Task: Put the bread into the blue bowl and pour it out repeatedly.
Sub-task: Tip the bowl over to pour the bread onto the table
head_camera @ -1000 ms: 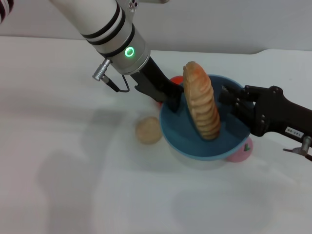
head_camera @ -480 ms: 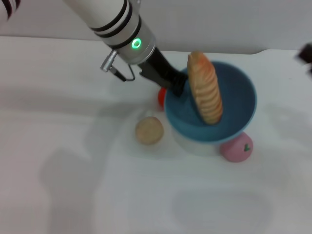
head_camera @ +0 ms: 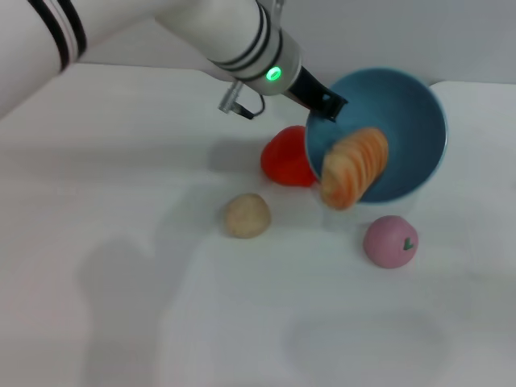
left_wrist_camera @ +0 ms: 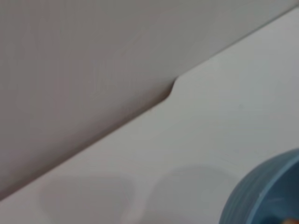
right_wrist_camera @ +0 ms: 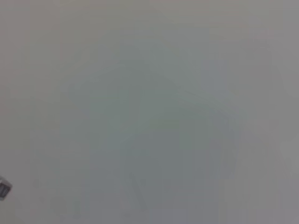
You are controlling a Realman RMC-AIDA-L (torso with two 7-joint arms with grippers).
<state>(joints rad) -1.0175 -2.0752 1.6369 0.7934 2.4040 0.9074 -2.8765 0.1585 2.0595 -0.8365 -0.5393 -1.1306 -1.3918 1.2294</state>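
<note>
The blue bowl (head_camera: 395,129) is lifted off the table and tipped toward me, its mouth facing front-left. My left gripper (head_camera: 329,105) holds it by the far-left rim. The bread (head_camera: 355,167), golden-orange with pale ridges, is leaning out over the bowl's lower rim, half inside and half outside. The left wrist view shows only a slice of the blue bowl (left_wrist_camera: 266,196) over the white table. My right gripper is out of the head view, and the right wrist view shows a plain grey surface.
A red toy (head_camera: 286,157) lies just left of the bowl, a small beige ball (head_camera: 247,215) sits in front of it, and a pink ball (head_camera: 390,241) rests below the bowl. The table's back edge (left_wrist_camera: 168,91) meets a grey wall.
The left arm has moved the bowl back and to the right and tipped it. The bread went from standing upright inside to leaning out over the rim. The right gripper let go and withdrew out of view.
</note>
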